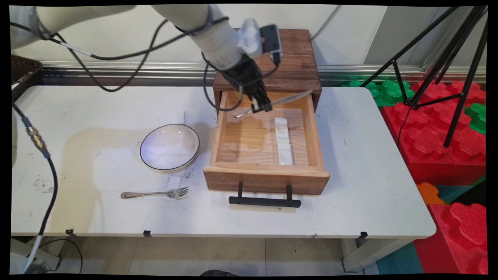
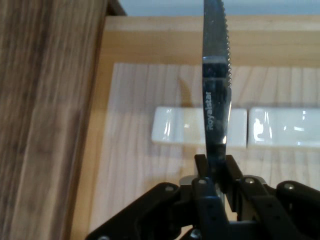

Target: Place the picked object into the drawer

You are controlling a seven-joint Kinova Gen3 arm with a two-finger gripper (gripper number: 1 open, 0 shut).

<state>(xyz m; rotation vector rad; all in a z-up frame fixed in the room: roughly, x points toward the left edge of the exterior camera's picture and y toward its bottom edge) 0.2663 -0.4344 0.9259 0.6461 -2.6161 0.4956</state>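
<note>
I see a white table [image 1: 97, 217] with a pale wall behind it. On the floor to the right lie big red and green foam blocks [image 1: 447, 128], and the black legs of a tripod [image 1: 439, 54] stand over them. At the far left edge sits the corner of a dark basket [image 1: 23, 72].

A small wooden cabinet [image 1: 295, 58] stands at the back of the table. Its drawer [image 1: 266, 179] is pulled out toward me, with a black handle [image 1: 264, 201] on the front.

My claw [image 1: 261, 107] hangs over the back part of the drawer. It is closed tight on a knife [image 1: 290, 98], and it grips the knife near the middle. The knife lies almost flat in the air, a bit tilted. One end points right toward the far right corner of the drawer, and the other end sticks out to the left. In the hand view the knife [image 2: 216, 105] stands straight up from the claw [image 2: 216, 172], and I can see little teeth along its edge and a word printed on the blade.

Inside the drawer lie two small white rests [image 1: 283, 140], end to end, near the right side. In the hand view they [image 2: 200, 126] sit on the drawer floor below the knife, not touching it.

Left of the drawer sits a white bowl [image 1: 169, 147] with a dark rim. A fork [image 1: 155, 193] lies in front of the bowl, with its prongs pointing right. The prongs rest on a small white rest [image 1: 173, 183].
</note>
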